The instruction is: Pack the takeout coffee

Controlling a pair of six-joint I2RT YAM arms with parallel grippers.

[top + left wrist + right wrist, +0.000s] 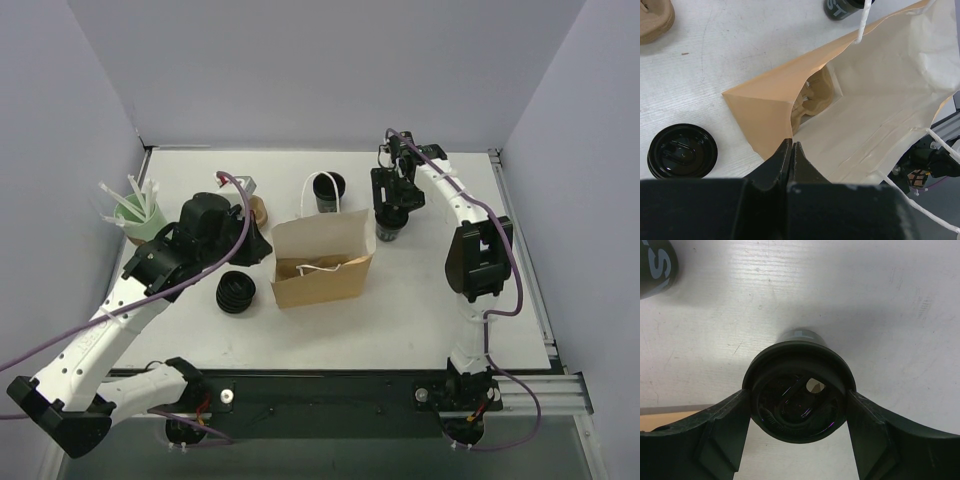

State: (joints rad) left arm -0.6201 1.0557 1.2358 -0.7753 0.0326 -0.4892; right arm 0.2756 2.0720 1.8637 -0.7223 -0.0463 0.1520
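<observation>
**Bag wall pinched on the left, coffee straddled on the right**

Well out to the left of the left gripper (791, 150): mint-green cup (135, 215) of white straws, upright on the table (420, 320). Beyond the same gripper and a little left: tan cardboard piece (655, 20). Just left of the fingertips, on the side nearer the arm bases: squat ribbed black stack (682, 151), apart from the bag.

Left gripper itself: clamped tight on the left-hand wall of the brown paper bag (322, 262), with one finger outside on the brown face and the other inside on the pale lining. Bag mouth gaping. Straight ahead of the fingertips, deep in the bag: tan moulded carrier (815, 97). White cord handle (863, 20) at the far rim.

Between the two grippers, beyond the bag: second black cup (328, 190), left of the right gripper (798, 392) and well apart from it.

Right gripper: jaws wide, straddling the takeout coffee (800, 410), with a finger close against each side of the black lid. Firm grip or mere contact: cannot tell. Coffee upright on the table, outside the bag, just right of it, directly under the right gripper
</observation>
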